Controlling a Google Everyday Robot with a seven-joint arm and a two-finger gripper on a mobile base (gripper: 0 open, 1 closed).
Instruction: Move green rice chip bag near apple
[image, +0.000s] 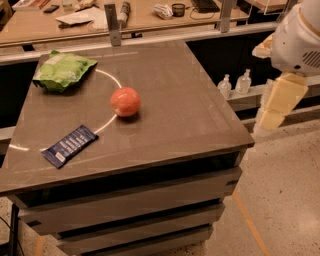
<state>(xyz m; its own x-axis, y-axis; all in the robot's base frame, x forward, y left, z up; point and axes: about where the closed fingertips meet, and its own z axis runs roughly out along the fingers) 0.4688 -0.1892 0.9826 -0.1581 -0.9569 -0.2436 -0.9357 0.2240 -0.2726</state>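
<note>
Camera view: bag (64, 70) is being shown at the bench (190, 115) far-left corner, apple (125, 101) mid-bench, well apart. Gripper (274, 112) is being held off the right edge, and it's spread wide open tbh.

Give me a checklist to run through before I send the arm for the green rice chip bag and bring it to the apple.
1. Green rice chip bag in view, at the far left corner of the table, nothing on it: ok.
2. Apple in view near the tabletop's middle, resting alone: ok.
3. Bag already near the apple: not ok, a stretch of tabletop separates them.
4. Line from bag to apple free of objects: ok; the blue wrapper lies nearer the front left, off that line.
5. Gripper over the bag: not ok, it hangs beyond the table's right edge.
</note>
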